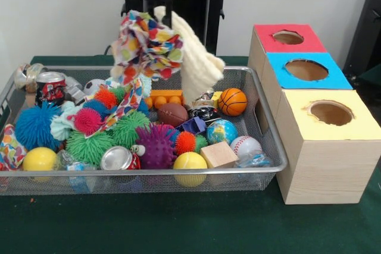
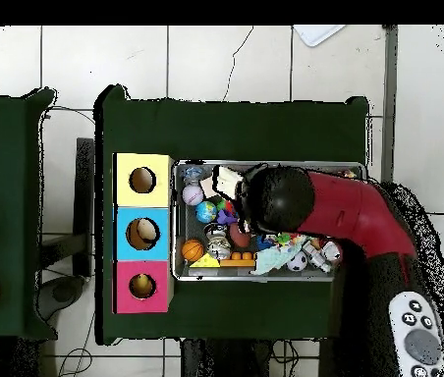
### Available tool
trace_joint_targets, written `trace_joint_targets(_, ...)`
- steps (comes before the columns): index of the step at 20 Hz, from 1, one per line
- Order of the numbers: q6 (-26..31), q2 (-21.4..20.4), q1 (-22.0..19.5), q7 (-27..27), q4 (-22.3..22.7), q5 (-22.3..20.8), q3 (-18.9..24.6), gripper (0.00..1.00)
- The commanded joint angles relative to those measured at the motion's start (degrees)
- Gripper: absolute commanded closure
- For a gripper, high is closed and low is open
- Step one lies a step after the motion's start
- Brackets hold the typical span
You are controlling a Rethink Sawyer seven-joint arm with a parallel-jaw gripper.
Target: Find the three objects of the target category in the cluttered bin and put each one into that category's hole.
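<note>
The gripper (image 1: pixel 156 9) is hanging above the wire bin (image 1: pixel 262 124) with its jaws pinching two cloths, a multicoloured patterned cloth (image 1: pixel 144 46) and a cream cloth (image 1: pixel 195 57), both dangling clear of the clutter. Below them, spiky rubber balls, a basketball (image 1: pixel 232 102), a small football (image 1: pixel 173 113), a globe ball (image 1: pixel 221 131), a baseball (image 1: pixel 245 146) and crushed cans are lying in the bin. To the bin's side on the green worktop (image 1: pixel 178 224), the box is standing with its red hole (image 1: pixel 288 37), blue hole (image 1: pixel 306 69) and yellow hole (image 1: pixel 331 112).
</note>
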Motion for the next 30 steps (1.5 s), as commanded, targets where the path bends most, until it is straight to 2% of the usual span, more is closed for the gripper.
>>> trace_joint_targets(1,0.75,-1.50,4.65,17.77,7.97,4.73,-2.33,1.00)
trace_joint_targets(6,0.08,-1.30,8.74,20.55,8.57,7.26,-5.00,1.00)
trace_joint_targets(10,-1.91,0.19,10.31,21.52,9.01,8.59,-6.59,1.00)
trace_joint_targets(11,-2.68,0.45,10.83,20.87,8.80,8.68,-7.33,0.00)
trace_joint_targets(19,-3.45,0.78,10.86,19.54,8.37,8.52,-7.40,0.00)
trace_joint_targets(22,-4.28,-0.19,10.70,18.85,9.79,8.56,-7.57,0.00)
trace_joint_targets(27,-5.42,-2.50,9.87,15.58,12.25,7.31,-8.30,0.00)
trace_joint_targets(30,-4.44,-3.20,7.84,11.26,12.22,5.41,-8.68,0.00)
